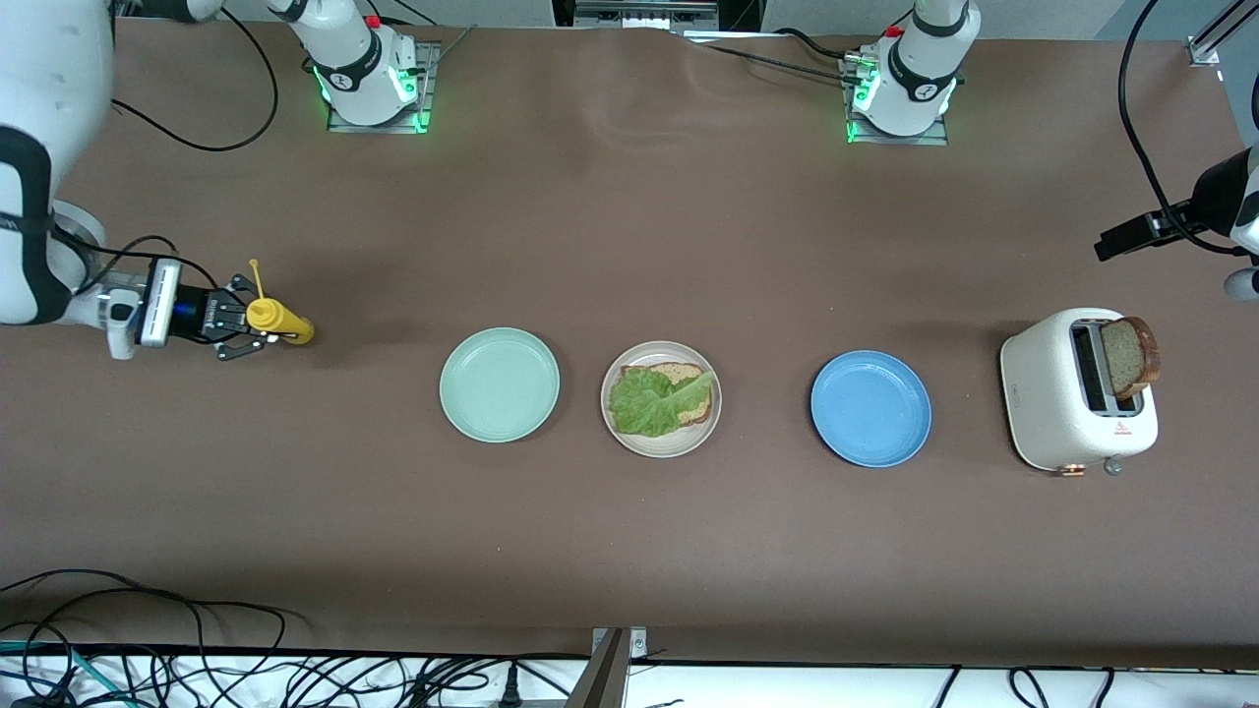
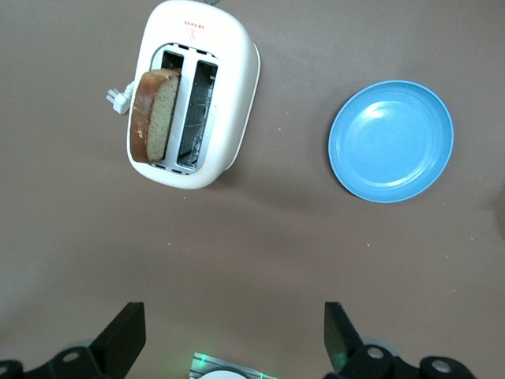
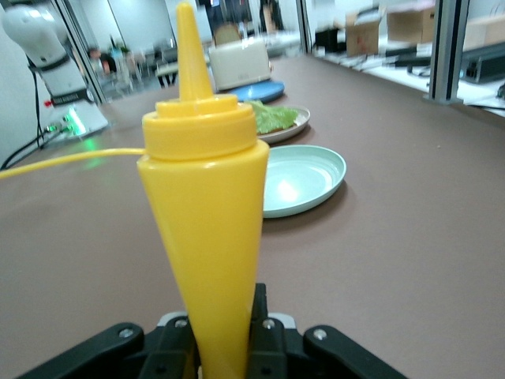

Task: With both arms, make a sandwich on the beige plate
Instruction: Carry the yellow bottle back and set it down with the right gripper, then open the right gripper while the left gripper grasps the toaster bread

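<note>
The beige plate (image 1: pixel 679 445) sits mid-table with one brown bread slice (image 1: pixel 691 378) on it and a green lettuce leaf (image 1: pixel 644 403) lying over that slice. A second bread slice (image 1: pixel 1131 356) (image 2: pixel 154 114) stands upright in a slot of the white toaster (image 1: pixel 1067 408). My right gripper (image 1: pixel 258 332) (image 3: pixel 225 325) is shut on a yellow squeeze bottle (image 1: pixel 280 320) (image 3: pixel 209 205) at the right arm's end of the table. My left gripper (image 2: pixel 233 335) hangs open and empty high over the table by the toaster; only part of the left arm (image 1: pixel 1225 197) shows in the front view.
A mint-green plate (image 1: pixel 500 384) (image 3: pixel 304 178) lies beside the beige plate toward the right arm's end. A blue plate (image 1: pixel 870 408) (image 2: pixel 390 140) lies between the beige plate and the toaster (image 2: pixel 229 47). Cables run along the table's front edge.
</note>
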You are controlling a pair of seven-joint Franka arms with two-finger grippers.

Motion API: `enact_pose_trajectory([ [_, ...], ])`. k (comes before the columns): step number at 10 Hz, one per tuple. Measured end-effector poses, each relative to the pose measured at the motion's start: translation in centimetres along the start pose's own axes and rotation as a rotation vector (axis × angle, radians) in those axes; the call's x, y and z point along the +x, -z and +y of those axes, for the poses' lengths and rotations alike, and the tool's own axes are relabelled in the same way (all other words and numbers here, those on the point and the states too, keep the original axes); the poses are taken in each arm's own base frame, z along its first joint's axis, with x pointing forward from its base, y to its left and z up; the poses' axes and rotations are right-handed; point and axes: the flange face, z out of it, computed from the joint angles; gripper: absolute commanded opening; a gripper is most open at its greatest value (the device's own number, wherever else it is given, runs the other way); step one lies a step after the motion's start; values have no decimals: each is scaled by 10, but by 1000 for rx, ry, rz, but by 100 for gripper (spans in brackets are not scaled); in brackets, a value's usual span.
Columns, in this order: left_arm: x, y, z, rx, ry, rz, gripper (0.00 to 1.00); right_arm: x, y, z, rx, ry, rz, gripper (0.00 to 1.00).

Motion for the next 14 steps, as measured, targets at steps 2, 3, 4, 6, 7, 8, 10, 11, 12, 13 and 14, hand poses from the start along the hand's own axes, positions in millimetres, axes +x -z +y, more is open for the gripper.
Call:
enact_pose_trajectory([
  [2,12,-19,-10,33,-21,38,100,-39,-13,-6,-8,36,36,0],
  [3,22,-33,-25,32,-77,68,100,-47,-18,-8,-9,46,42,0],
  [4,33,-53,-43,29,-132,99,100,-51,-21,-9,-9,58,46,0],
  [6,47,-96,-57,27,-182,159,100,-53,-24,-9,-16,77,54,8],
  [7,52,-118,-56,26,-189,172,100,-53,-25,-9,-17,79,55,52],
  [8,57,-134,-56,27,-197,179,100,-54,-25,-9,-17,77,55,76],
  [10,70,-155,-65,35,-253,200,100,-54,-25,-9,-17,76,58,99],
  [11,75,-162,-77,41,-273,204,100,-55,-25,-9,-17,76,59,99],
  [12,78,-168,-89,45,-279,200,100,-55,-25,-9,-17,76,59,99],
  [13,80,-174,-96,47,-280,190,100,-55,-25,-10,-18,75,59,99],
  [14,81,-181,-98,47,-281,180,97,-56,-22,-10,-23,73,60,99],
])
